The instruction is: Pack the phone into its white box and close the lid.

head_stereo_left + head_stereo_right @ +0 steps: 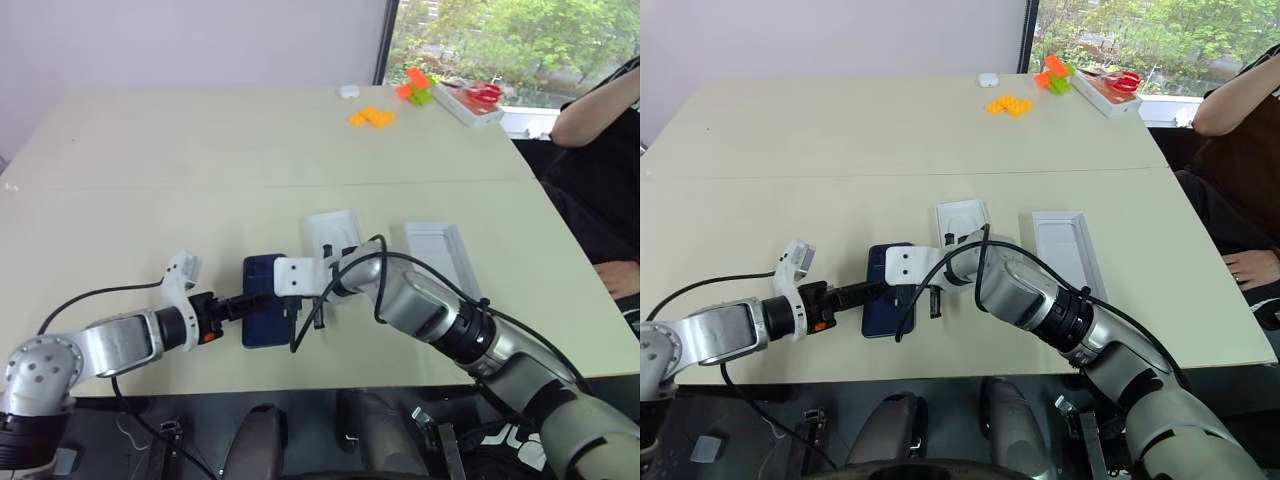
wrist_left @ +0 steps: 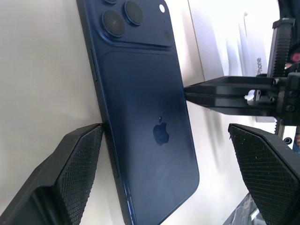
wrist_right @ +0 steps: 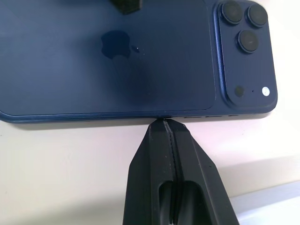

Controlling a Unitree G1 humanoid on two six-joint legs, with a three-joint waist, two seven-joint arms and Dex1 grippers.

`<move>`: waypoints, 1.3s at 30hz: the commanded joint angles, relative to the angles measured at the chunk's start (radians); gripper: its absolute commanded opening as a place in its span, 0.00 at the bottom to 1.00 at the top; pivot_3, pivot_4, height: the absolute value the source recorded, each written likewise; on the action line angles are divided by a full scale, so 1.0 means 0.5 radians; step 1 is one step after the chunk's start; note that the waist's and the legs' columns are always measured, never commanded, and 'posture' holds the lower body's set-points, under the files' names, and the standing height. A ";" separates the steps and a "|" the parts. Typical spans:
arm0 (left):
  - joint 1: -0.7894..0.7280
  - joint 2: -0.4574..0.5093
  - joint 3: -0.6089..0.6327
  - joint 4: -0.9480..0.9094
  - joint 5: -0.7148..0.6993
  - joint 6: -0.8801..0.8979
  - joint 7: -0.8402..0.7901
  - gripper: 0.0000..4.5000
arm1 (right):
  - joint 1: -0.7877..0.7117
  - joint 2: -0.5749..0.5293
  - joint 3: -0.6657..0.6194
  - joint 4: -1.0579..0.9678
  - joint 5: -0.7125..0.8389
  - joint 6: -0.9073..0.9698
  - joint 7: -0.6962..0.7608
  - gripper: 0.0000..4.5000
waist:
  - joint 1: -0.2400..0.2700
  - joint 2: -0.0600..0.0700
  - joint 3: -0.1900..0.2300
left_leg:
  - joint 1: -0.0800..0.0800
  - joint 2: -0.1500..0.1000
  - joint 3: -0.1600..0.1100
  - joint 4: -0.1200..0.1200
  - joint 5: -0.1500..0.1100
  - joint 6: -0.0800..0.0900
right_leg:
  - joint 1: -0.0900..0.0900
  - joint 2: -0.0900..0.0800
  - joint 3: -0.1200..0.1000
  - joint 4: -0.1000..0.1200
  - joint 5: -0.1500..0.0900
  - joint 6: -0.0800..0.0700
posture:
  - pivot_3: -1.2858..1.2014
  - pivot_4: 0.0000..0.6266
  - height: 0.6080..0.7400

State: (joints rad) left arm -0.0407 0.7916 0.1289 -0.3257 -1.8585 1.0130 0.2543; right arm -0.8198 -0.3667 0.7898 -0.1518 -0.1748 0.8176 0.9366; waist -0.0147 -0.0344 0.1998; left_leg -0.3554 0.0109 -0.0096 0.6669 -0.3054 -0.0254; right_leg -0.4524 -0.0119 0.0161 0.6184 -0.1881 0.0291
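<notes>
Your dark navy-blue slim phone [image 1: 262,300] lies flat on the pale beige table [image 1: 200,180], back up, near the table's near edge and about midway across. Its camera bump sits at the far end, as the left wrist view shows [image 2: 136,18].

Your left gripper [image 2: 164,154] reaches in from the left with its two black textured fingers [image 2: 70,168] spread wide, one on each long side of the phone. The finger on the left side sits right against the phone's edge; the other stands clear of it on the right. It has hold of nothing.

Your right gripper [image 3: 165,123] comes in from the right with its fingers pressed fully together, empty. Its joined tips touch the phone's long right edge at table level.

Just beyond the phone, to its right and farther from you, lies a flat white rectangular piece [image 1: 962,222], partly behind the right wrist. Farther right lies a shallow white rectangular tray with a raised rim [image 1: 1064,246], well apart from the phone. You cannot tell which is the box and which the lid.

At the far right corner are orange and green blocks [image 1: 372,117] and a white tray holding red-handled scissors [image 1: 470,98]. A person's arm [image 1: 600,110] shows at the right edge.
</notes>
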 commanded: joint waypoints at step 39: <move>0.192 0.077 0.091 -0.063 -0.227 -0.228 -0.046 0.03 | -0.015 0.060 -0.049 -0.015 -0.034 -0.059 -0.030 0.00 | -0.010 0.000 0.000 | -0.003 0.002 0.000 -0.002 0.000 0.000 | -0.004 0.002 -0.001 -0.003 -0.002 0.002 | 0.52 0.24 1.00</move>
State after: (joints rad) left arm 0.0547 0.8249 0.1420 -0.3376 -1.9709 0.9094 0.2446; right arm -0.8094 -0.3420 0.7868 -0.1483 -0.1851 0.8002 0.9250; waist -0.0199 -0.0342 0.2001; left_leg -0.3570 0.0118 -0.0094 0.6660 -0.3054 -0.0255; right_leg -0.4545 -0.0107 0.0158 0.6167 -0.1890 0.0300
